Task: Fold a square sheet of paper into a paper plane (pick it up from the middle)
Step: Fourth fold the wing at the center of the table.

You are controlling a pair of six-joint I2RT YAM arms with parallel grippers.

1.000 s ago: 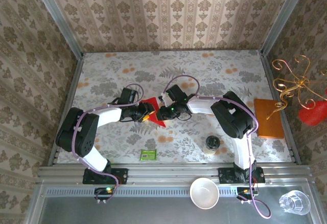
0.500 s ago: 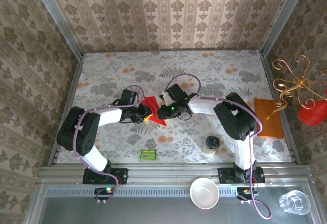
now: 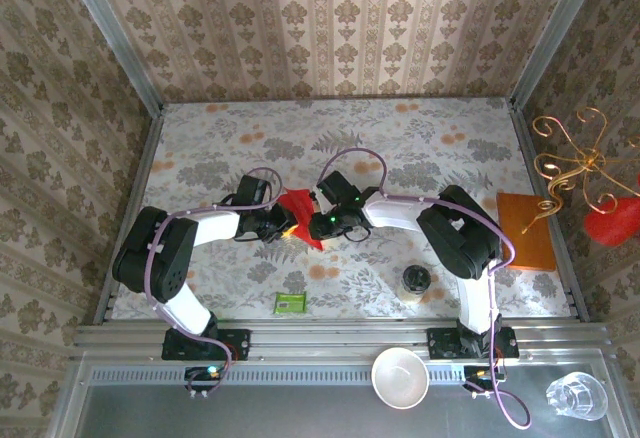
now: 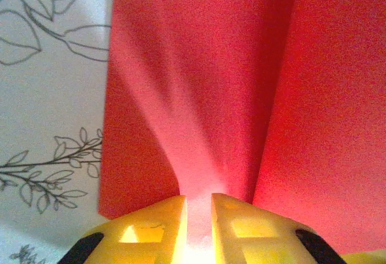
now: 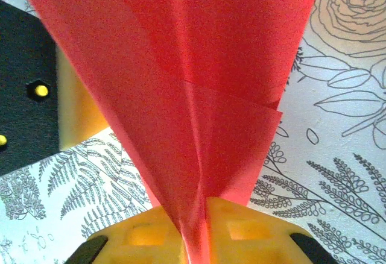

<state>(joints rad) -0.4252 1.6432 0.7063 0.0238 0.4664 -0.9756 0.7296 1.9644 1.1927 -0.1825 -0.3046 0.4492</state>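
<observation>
The paper [image 3: 298, 206] is bright red, folded into a narrow wedge with layered flaps. It sits mid-scene, slightly left, point toward the near right.

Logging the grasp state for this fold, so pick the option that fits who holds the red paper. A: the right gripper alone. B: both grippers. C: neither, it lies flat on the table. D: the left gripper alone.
B: in the left wrist view the square sheet of paper runs down into the left gripper, and in the right wrist view it is pinched in the right gripper.
</observation>
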